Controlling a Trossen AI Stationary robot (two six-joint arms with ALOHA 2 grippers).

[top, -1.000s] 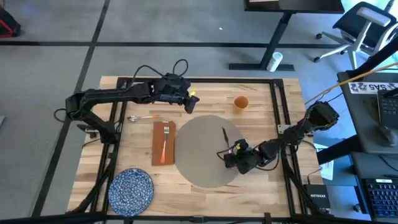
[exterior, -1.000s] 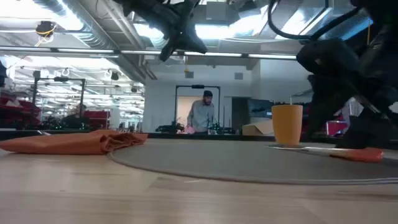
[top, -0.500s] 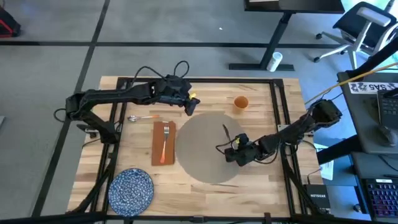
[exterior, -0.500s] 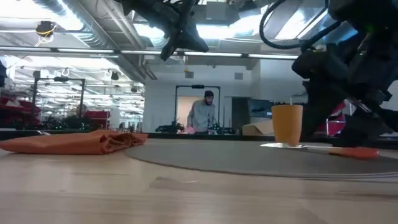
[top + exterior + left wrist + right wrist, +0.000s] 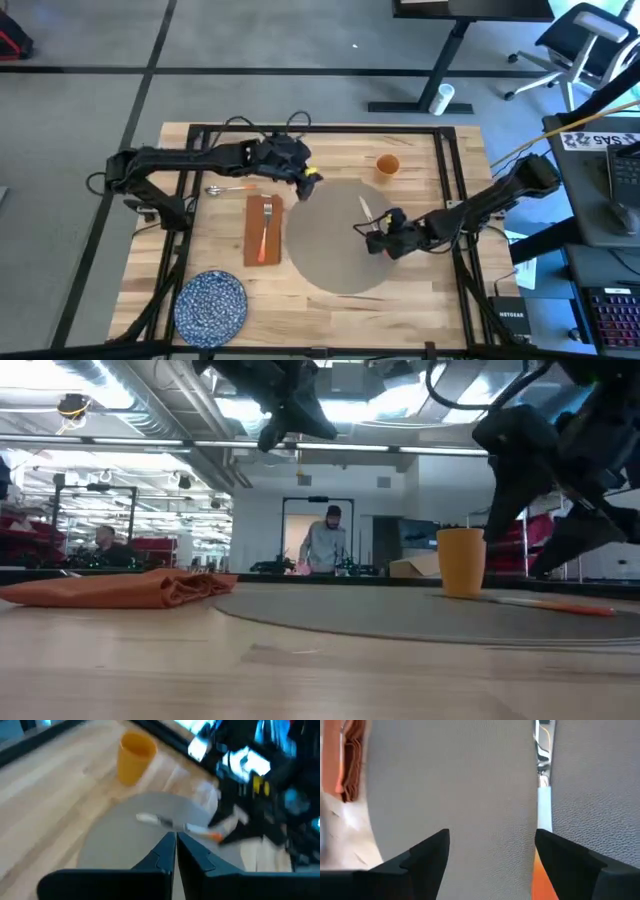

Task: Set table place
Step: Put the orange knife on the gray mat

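Since a moment ago, my right fingers (image 5: pixel 490 855) have risen off the placemat (image 5: pixel 330 240), spread and empty, beside the knife (image 5: pixel 365 211). Left fingers (image 5: pixel 175 851) hover pressed together above its far edge.

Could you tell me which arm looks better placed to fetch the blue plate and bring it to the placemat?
Probably the left: the blue plate sits at the table's left near corner, on that arm's side. The right gripper, open, hangs over the placemat, across from it.

The left gripper (image 5: pixel 312 180) hangs raised at the far middle, fingers pressed together. The right gripper (image 5: pixel 374 240) reaches leftward, low, fingers spread apart.
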